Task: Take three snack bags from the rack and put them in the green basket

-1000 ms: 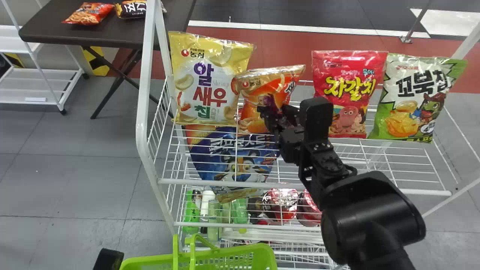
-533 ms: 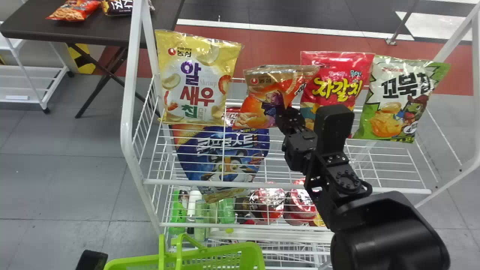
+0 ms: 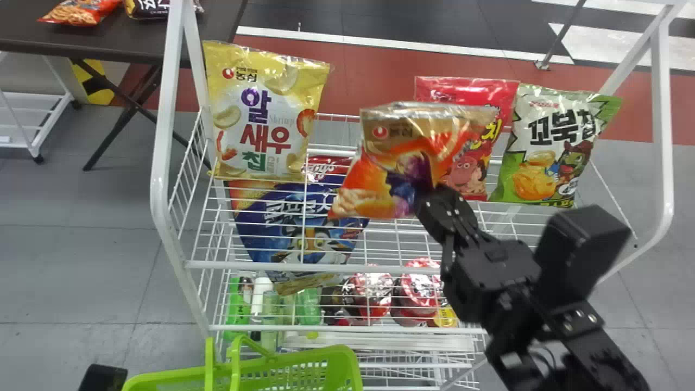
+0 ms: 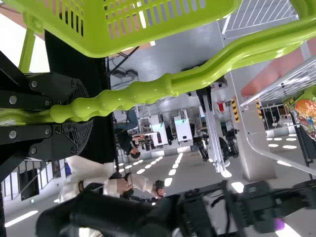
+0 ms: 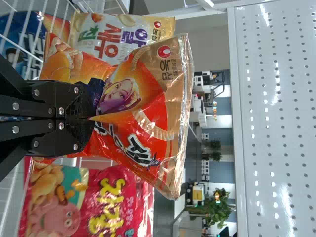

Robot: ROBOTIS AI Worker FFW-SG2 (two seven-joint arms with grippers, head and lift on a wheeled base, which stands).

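My right gripper (image 3: 429,198) is over the rack's upper basket, shut on the orange snack bag (image 3: 380,163), which is pinched and creased at its middle. In the right wrist view, the right gripper (image 5: 91,111) grips the same orange bag (image 5: 158,108). A yellow bag (image 3: 266,114) stands at the rack's left; a red bag (image 3: 469,168), partly behind the orange one, and a green bag (image 3: 543,146) stand at the right. The green basket (image 3: 293,369) is at the bottom edge. In the left wrist view, my left gripper (image 4: 74,116) is shut on the basket handle (image 4: 148,91).
The white wire rack (image 3: 336,266) has a tall side post (image 3: 163,163) at the left. A blue bag (image 3: 298,233) leans low in the rack, above bottles and red packs (image 3: 374,293). Behind at the left stands a dark table (image 3: 108,41) with two bags.
The orange bag has come away from beside the yellow bag, moving right and nearer, held in my right gripper. The rack, bags and basket have shifted left in the head view.
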